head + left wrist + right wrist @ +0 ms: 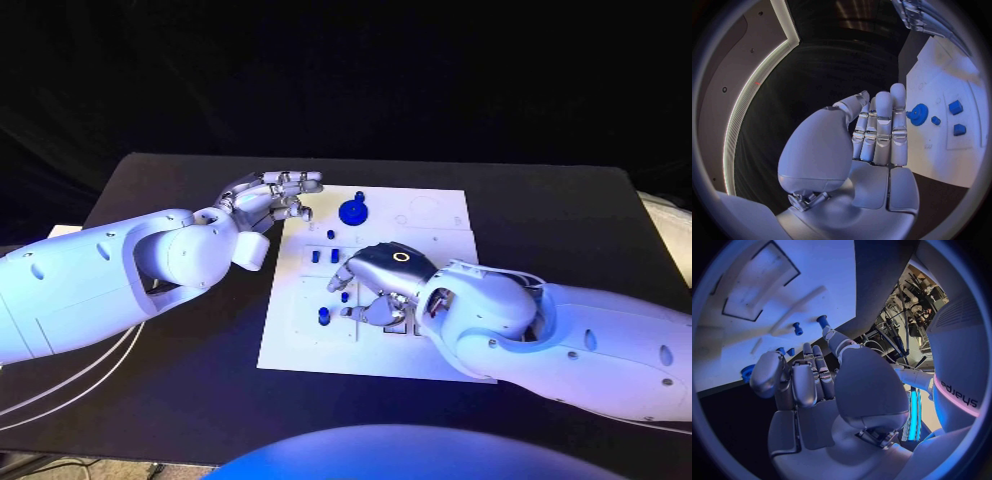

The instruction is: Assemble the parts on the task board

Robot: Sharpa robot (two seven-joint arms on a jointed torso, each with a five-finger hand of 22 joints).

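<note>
The white task board [310, 350] lies in the middle of the black table. A blue gear [355, 211] stands near its far edge, with small blue parts [325, 257] just in front of it and a blue peg [325, 316] nearer me. My left hand [274, 200] hovers off the board's far left corner, fingers straight and together, holding nothing; its wrist view shows the gear [918, 114] beyond the fingertips. My right hand [378, 285] hangs over the board's middle, fingers curled down [795, 382] among blue parts [798, 329]. What lies under them is hidden.
The black table [173, 380] runs wide to the left and right of the board. White cables [58, 390] trail off its near left edge. A shallow rectangular recess [754, 290] marks the board [817, 280] on the near side of my right hand.
</note>
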